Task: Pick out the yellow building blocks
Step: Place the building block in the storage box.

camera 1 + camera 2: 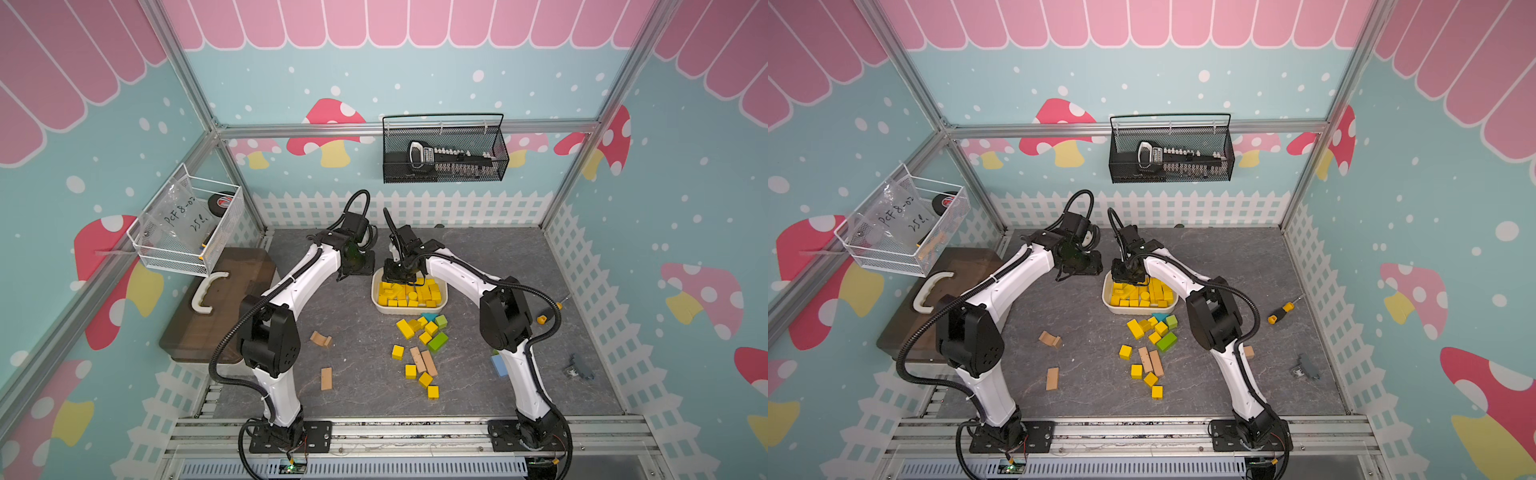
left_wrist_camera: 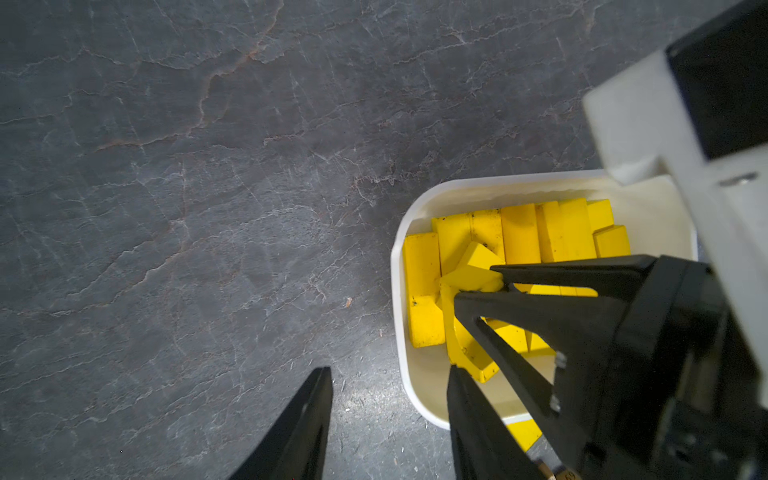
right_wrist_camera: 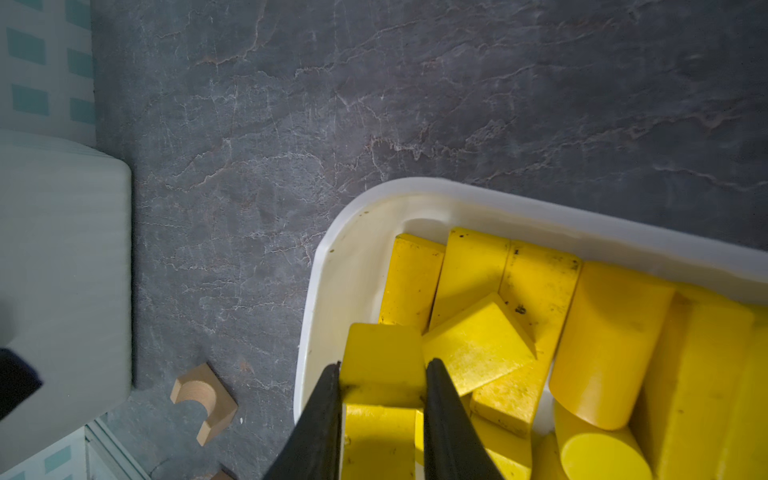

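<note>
The right end effector [image 3: 383,365], closest to view, is opening around a yellow block [image 3: 384,347] at the corner of a white tray [image 3: 353,266]. The dark grey surface [image 1: 353,324] carries that tray, which is filled with yellow building blocks [image 1: 409,291]. The left end effector [image 2: 390,370] hangs released just beside the tray. Loose yellow blocks [image 1: 397,352] lie nearer the arm bases among tan blocks [image 1: 424,359] and green blocks [image 1: 437,341].

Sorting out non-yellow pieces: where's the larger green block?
In both top views the larger green block lies on the table nearer the right arm, between the white tray and the two tan bars, beside a yellow cube.
</note>
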Robot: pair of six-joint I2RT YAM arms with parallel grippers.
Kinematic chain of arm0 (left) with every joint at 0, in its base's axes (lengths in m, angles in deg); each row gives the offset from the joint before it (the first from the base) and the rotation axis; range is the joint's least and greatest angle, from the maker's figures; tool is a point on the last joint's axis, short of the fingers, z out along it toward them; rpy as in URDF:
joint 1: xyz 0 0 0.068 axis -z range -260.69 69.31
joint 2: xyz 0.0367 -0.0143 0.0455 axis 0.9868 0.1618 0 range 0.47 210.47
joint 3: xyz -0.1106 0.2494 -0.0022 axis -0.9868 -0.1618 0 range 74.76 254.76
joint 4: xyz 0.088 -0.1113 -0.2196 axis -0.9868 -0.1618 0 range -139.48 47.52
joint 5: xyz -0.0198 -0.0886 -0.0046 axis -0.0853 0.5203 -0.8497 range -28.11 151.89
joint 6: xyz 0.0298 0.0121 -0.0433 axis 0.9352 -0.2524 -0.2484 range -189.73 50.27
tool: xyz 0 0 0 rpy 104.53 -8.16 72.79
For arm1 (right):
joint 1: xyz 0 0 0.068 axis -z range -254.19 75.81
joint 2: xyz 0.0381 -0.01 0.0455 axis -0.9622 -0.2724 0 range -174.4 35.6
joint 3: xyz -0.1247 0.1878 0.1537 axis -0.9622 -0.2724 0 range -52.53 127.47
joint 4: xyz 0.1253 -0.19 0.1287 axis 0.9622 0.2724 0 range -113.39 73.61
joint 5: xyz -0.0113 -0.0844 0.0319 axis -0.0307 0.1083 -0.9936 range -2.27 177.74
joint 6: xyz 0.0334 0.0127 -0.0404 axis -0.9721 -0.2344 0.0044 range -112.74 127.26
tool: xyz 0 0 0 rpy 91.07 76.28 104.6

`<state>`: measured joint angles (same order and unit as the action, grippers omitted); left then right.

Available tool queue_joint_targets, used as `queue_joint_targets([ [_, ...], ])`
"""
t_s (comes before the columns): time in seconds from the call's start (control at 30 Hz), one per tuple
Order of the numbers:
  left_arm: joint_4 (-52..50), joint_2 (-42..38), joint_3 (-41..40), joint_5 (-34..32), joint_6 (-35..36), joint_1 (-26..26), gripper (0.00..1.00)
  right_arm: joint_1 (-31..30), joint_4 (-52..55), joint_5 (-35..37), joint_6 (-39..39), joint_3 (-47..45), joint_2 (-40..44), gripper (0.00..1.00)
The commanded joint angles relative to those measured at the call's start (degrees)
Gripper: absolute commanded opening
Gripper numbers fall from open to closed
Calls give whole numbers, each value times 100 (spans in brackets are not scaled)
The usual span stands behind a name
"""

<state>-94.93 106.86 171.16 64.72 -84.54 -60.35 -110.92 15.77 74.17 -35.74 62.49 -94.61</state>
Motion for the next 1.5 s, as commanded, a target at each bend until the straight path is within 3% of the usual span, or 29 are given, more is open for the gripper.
queue_joint_targets([
  [0.0, -46, -206, -42, 141, -57, -12, 49, 26, -171, -278, -282, 263, -199, 28],
  [0.1, -46, -206, -42, 171, -57, -20, 49, 26, -168, -264, -305, 325, -241, 41],
  [0.2, -40, -206, -29, 222, -57, -21, 49, 26, -157, -209, -279, 302, -201, 48],
  [0.47, -15, -202, -51, 339, -46, -21, 49, 92, -147, -144, -126, -37, 241, 48],
  [0.73, -3, -160, -51, 473, -40, 12, 49, 195, -205, 193, 217, -1524, 1565, 48],
  [1.1, -12, -63, -64, 414, 86, 280, 49, 193, -599, 609, 389, -4242, 3737, 48],
  [1.47, -47, 21, -7, 420, 92, 286, 49, -468, -1970, 1089, 1421, -5769, 4465, 49],
])
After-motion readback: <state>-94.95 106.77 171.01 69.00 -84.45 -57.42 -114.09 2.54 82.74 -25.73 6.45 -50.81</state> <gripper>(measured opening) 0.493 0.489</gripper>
